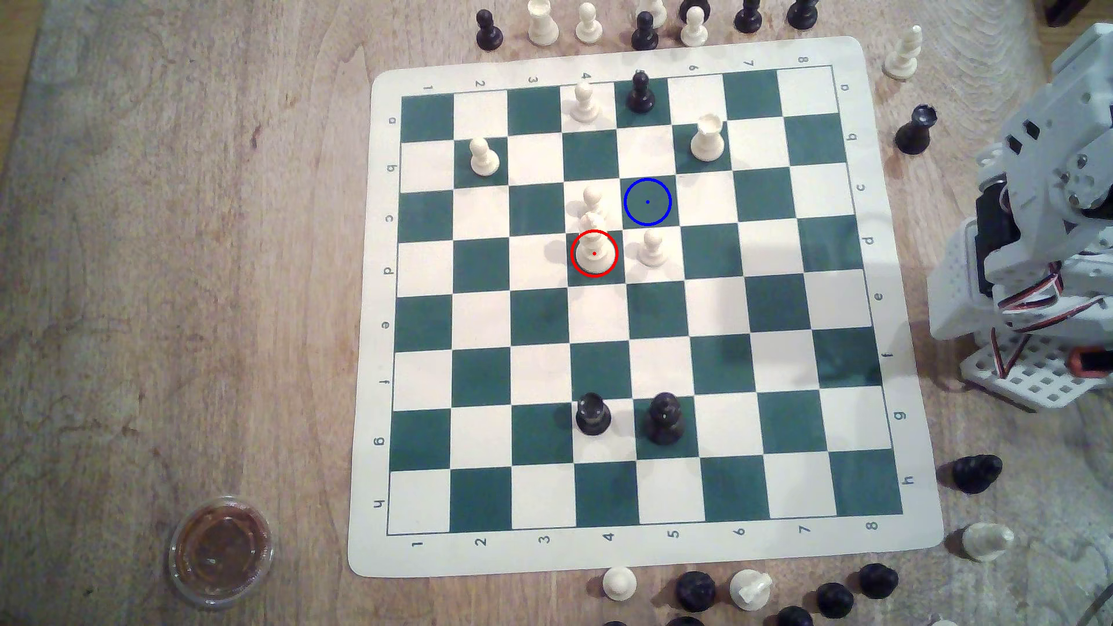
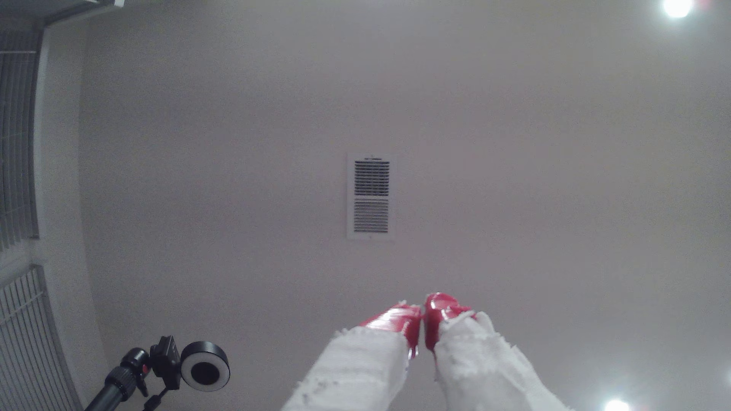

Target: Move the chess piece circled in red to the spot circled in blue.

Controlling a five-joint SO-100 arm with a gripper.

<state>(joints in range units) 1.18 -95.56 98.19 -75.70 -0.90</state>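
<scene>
Ceiling behind end effector (image 2: 423,312), tips shut, empty; arm (image 1: 1048,253) cut off.

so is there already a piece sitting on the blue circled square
No, the spot circled in blue is a bare dark green square in the exterior view, and the chess piece circled in red stands on another square.

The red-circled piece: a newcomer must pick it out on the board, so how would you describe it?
On the green-and-cream chessboard, look near the middle, at row d, column 4. There stands the chess piece circled in red, a tall cream piece with a wide round base. A shorter round-headed cream pawn stands one square toward the exterior view's right.
</scene>
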